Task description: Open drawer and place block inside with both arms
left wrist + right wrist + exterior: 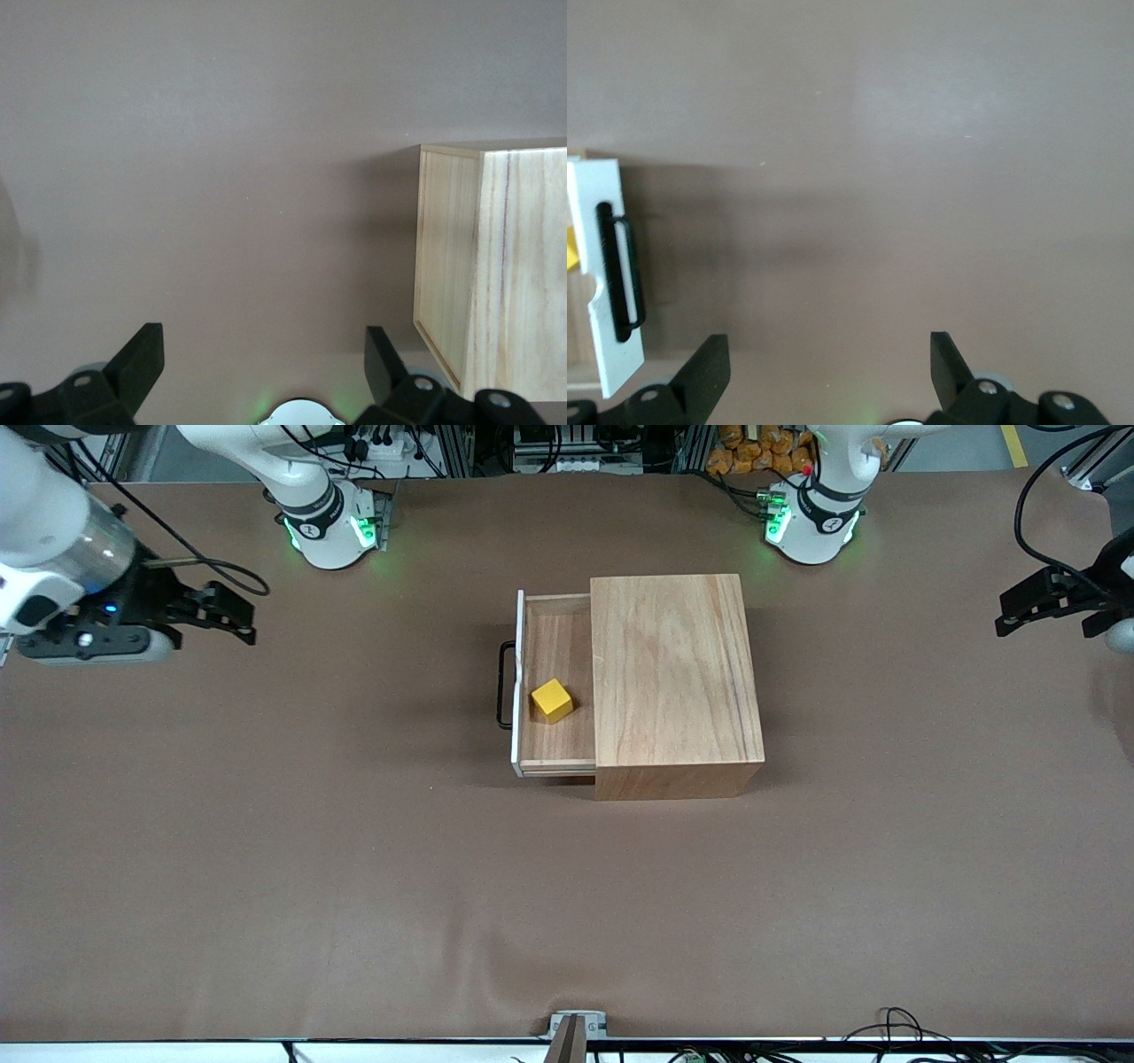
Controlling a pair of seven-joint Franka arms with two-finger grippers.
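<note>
The brown table [354, 886] spreads wide under me, and at its middle stands the large plain wooden box [673, 673], its pale grain running the long way and its top bare. From the face of the box toward my right arm's end, the drawer [554, 624] stands pulled partway out: a light wooden tray with a white front panel and a black U-shaped wire handle [505, 686] on that panel. In the drawer lies the block [552, 700], a small bright yellow cube resting flat on the tray floor, turned a little askew to the tray's walls and close to the mouth of the box.

By my reckoning the work is all but done: the drawer is open and the block is inside it. Nothing in the task sentence asks me to shut the drawer, so I judge that no step is left save keeping my arms clear.

My right gripper [232, 613] hangs over bare table toward my right arm's end, well apart from the handle, its fingers spread wide and holding nothing. My left gripper [1019, 607] waits over the table at my left arm's end, well apart from the box, fingers likewise parted and empty.
</note>
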